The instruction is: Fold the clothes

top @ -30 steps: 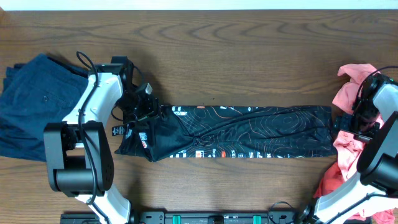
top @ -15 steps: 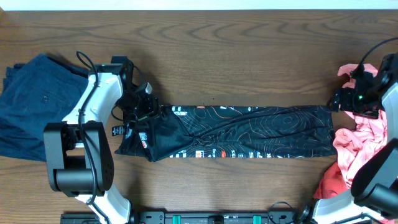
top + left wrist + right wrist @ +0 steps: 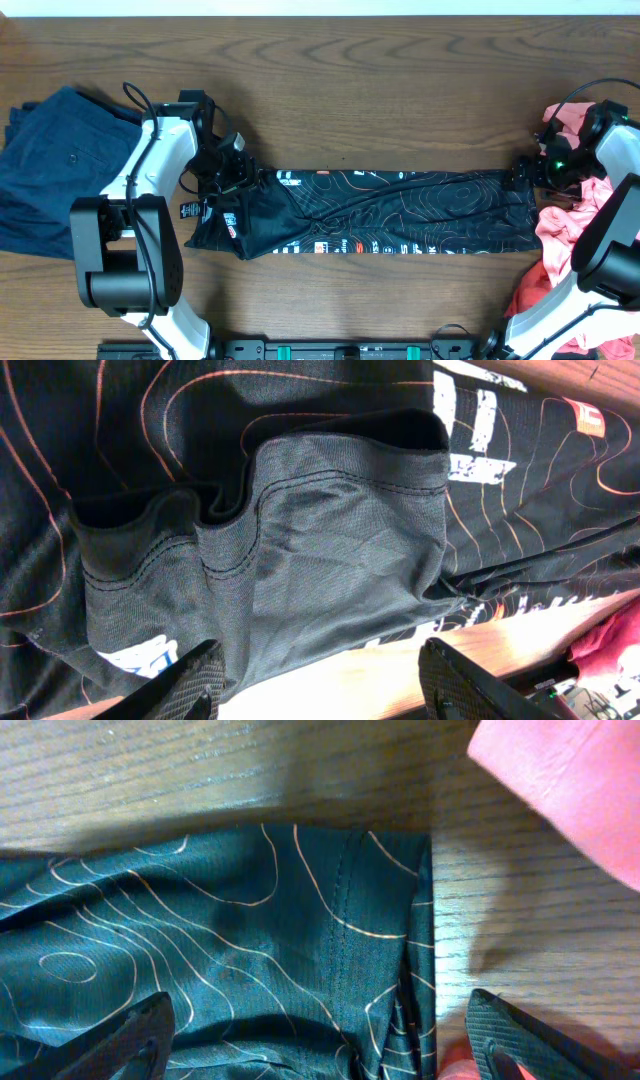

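Three garments lie on the wooden tabletop (image 3: 380, 90), and I count one of each; the black jersey (image 3: 400, 212) with its thin orange-white contour lines stretches as a long band from left to right across the middle; the navy-blue trousers (image 3: 55, 165) sit in a heap at the far left edge, apart from the jersey; the coral-pink garment (image 3: 555, 245) is bunched at the far right edge, just beside the jersey's right end.

Two arms reach in, one at each end of the jersey; the left hand (image 3: 330, 685) hangs over the jersey's left end, where the dark fabric is gathered into loose folds and shows a stitched hem and white logo print; its two fingers stand apart, with cloth and a strip of bare wood between them, and they clamp nothing.

The right hand (image 3: 330, 1040) hovers above the jersey's upper right corner; its two fingers are likewise spread wide, with the contour-lined cloth between them; a piece of the coral-pink garment shows at the top right of that wrist view, separated from the jersey by bare wood.
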